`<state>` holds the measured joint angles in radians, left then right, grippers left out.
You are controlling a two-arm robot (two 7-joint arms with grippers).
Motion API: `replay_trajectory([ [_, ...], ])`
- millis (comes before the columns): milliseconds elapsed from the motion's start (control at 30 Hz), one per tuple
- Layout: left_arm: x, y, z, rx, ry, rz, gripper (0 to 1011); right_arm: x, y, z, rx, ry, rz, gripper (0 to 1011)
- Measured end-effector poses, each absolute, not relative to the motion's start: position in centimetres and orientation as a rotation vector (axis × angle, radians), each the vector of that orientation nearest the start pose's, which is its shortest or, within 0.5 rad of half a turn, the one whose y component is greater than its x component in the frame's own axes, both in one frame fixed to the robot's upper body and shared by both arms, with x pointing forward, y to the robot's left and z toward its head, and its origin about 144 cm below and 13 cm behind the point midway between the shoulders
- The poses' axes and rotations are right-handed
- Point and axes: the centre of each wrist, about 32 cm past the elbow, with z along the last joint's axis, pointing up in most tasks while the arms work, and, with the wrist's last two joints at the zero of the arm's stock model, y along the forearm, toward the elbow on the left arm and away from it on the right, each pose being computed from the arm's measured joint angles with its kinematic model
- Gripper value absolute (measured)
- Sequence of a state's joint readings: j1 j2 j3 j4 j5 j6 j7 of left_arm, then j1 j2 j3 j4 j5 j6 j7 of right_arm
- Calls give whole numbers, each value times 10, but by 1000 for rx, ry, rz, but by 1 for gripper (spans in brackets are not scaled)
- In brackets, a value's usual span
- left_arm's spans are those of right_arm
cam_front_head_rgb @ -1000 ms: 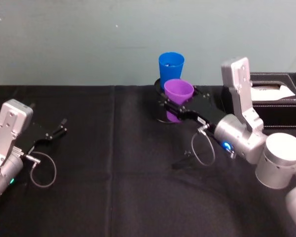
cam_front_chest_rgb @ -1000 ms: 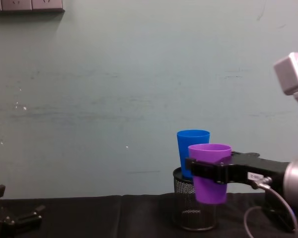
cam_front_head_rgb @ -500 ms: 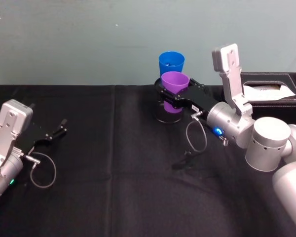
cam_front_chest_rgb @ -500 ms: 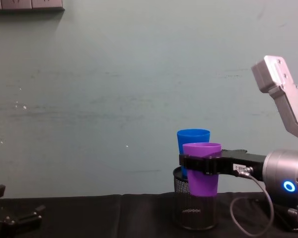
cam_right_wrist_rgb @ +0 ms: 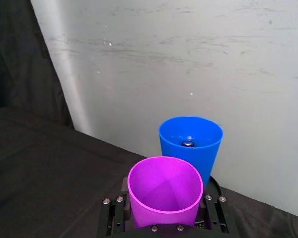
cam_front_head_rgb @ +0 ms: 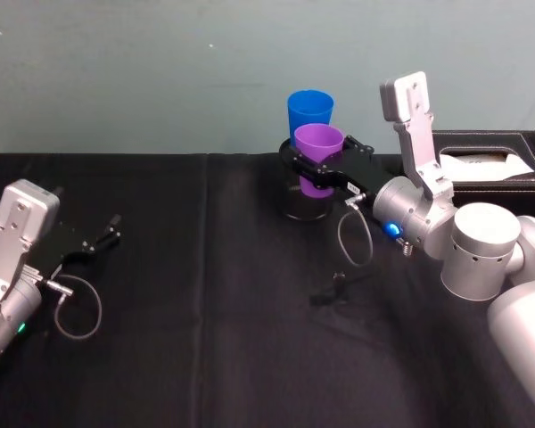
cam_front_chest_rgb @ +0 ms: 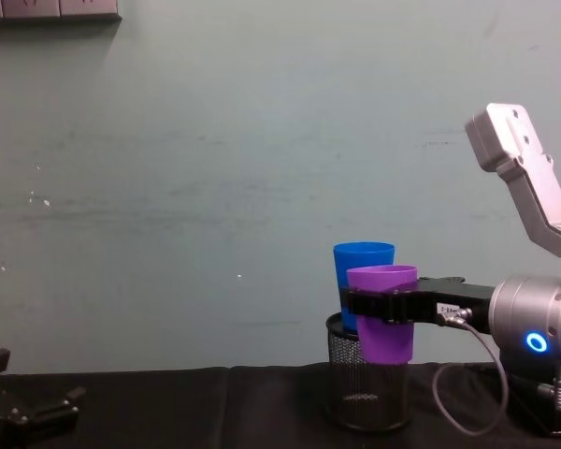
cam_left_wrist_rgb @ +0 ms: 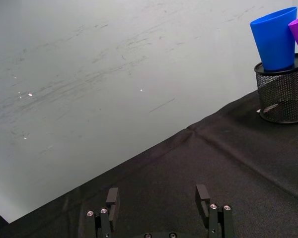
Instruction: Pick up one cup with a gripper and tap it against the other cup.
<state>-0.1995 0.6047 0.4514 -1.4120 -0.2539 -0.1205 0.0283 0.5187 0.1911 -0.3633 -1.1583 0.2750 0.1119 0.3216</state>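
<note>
The right gripper (cam_front_head_rgb: 314, 173) clamps the purple cup (cam_front_head_rgb: 319, 143) at the bench's (cam_front_head_rgb: 205, 339) 12 o'clock, at the 6 o'clock side of the blue cup (cam_front_head_rgb: 309, 111), which stands in a mesh holder (cam_front_head_rgb: 294, 207). Too hard a tap could topple both, or the purple base could snag the holder's rim. The left gripper (cam_front_head_rgb: 102, 239) rests wide at 9 o'clock; the bench wears black cloth under a pale wall (cam_front_head_rgb: 160, 71).

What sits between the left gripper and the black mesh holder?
Only bare black tablecloth, in the head view, from the left gripper to the mesh holder, where the right gripper holds the purple cup.
</note>
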Motion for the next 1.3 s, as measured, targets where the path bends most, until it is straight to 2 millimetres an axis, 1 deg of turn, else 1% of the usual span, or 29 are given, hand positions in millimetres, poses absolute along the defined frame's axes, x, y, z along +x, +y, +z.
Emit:
replay_trajectory([
  [1300, 489, 310, 1140, 304, -285, 1248, 1000, 590, -204, 1198, -105, 18, -1006, 726],
])
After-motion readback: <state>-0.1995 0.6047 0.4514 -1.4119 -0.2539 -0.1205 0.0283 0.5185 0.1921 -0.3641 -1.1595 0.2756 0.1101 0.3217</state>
